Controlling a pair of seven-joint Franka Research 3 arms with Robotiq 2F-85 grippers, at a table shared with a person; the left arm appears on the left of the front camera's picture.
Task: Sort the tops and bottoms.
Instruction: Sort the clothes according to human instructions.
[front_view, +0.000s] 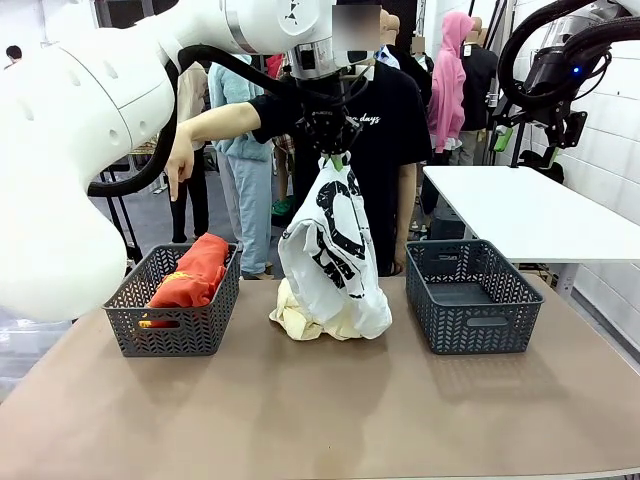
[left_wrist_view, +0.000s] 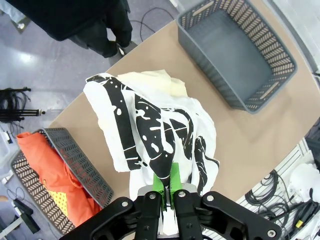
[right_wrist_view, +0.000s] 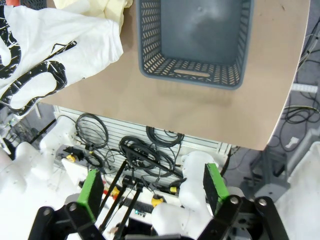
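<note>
The left fingers (front_view: 335, 152) are pinched tight on the top of the white shirt with black print (front_view: 335, 250). The shirt hangs down from them over the middle of the desk (front_view: 320, 430). Its bottom end rests on the pale yellow cloth (front_view: 290, 322), which lies in a heap on the desk between the two baskets.

From the left arm's own camera, the green pads of the left fingers (left_wrist_view: 166, 181) are shut on a fold of the white shirt (left_wrist_view: 150, 130). The yellow cloth (left_wrist_view: 155, 82) peeks out from behind it.

The orange-red cloth (front_view: 195, 275) lies in the left basket (front_view: 180, 340), piled up above its rim. A person in a black T-shirt stands at the far side of the desk. The person's hand (front_view: 180, 165) is above the left basket, with one finger pointing down.

The right basket (front_view: 480, 325) stands on the other side of the heap, a little apart from it.

The right fingers (right_wrist_view: 152, 194) are spread wide and hold nothing. They hang up high over the near edge of the desk, and the right basket (right_wrist_view: 192, 75) is seen below them.
</note>
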